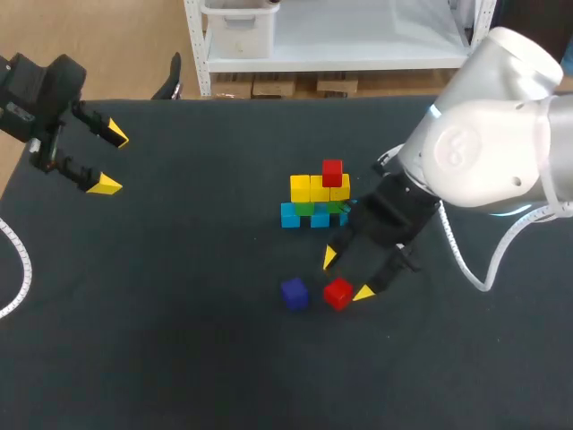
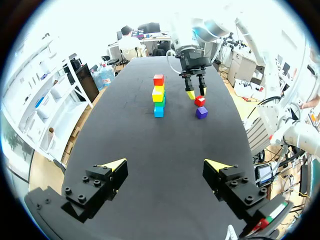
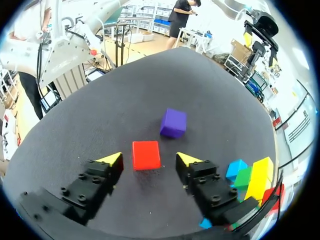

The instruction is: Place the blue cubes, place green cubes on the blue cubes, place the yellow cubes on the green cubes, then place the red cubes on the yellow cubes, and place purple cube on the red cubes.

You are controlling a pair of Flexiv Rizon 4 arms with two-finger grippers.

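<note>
The right gripper (image 1: 347,275) holds its fingers wide open astride the loose red cube (image 1: 337,293), apparently having just let go of it; the left gripper (image 1: 111,161) hangs open, empty.

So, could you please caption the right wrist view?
Open right claw lined up on the loose red cube, purple cube ahead.

Block stack (image 3: 259,178) partly behind right gripper (image 3: 149,158), cut off by rim

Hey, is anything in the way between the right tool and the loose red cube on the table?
Nothing visible. The red cube lies in the gap between the right tool's open fingers; the purple cube sits beyond it, apart.
</note>
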